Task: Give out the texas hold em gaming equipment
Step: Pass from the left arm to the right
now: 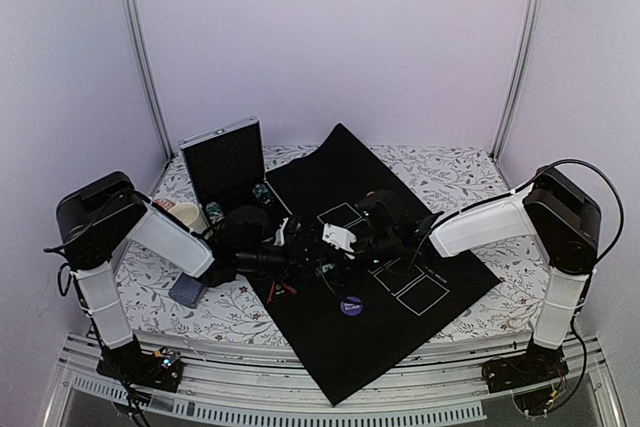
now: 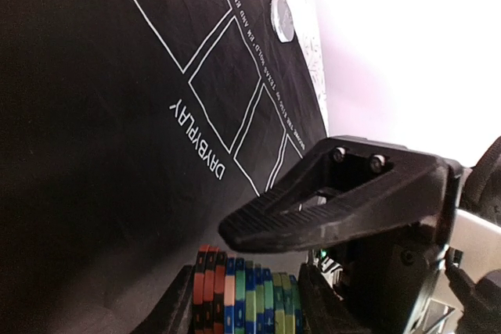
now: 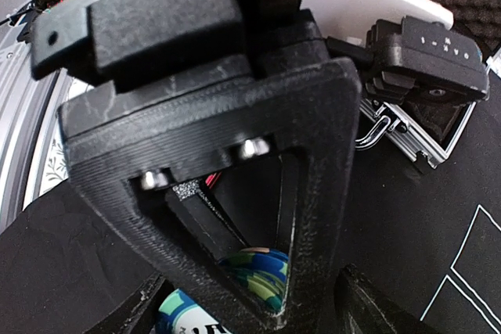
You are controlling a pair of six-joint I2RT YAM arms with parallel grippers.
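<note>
My left gripper [image 2: 246,307] is shut on a stack of several poker chips [image 2: 246,287], red, teal and green edges side by side, held over the black mat [image 2: 102,162]. My right gripper [image 3: 250,314] is open around the same spot. Teal and blue chips [image 3: 266,271] show between its fingers, behind the left gripper's finger [image 3: 211,115]. In the top view both grippers meet at the mat's middle, left [image 1: 312,259] and right [image 1: 352,243]. A purple button [image 1: 351,305] and red-edged triangles [image 1: 280,290] lie on the mat. A grey-blue card deck [image 1: 187,290] lies off its left edge.
The open silver case [image 1: 222,162] stands at the back left, with chips [image 1: 262,192] and a pale cup [image 1: 186,215] beside it. A white chip [image 2: 282,19] lies at the mat's far edge. The flowered tablecloth [image 1: 450,172] surrounds the mat.
</note>
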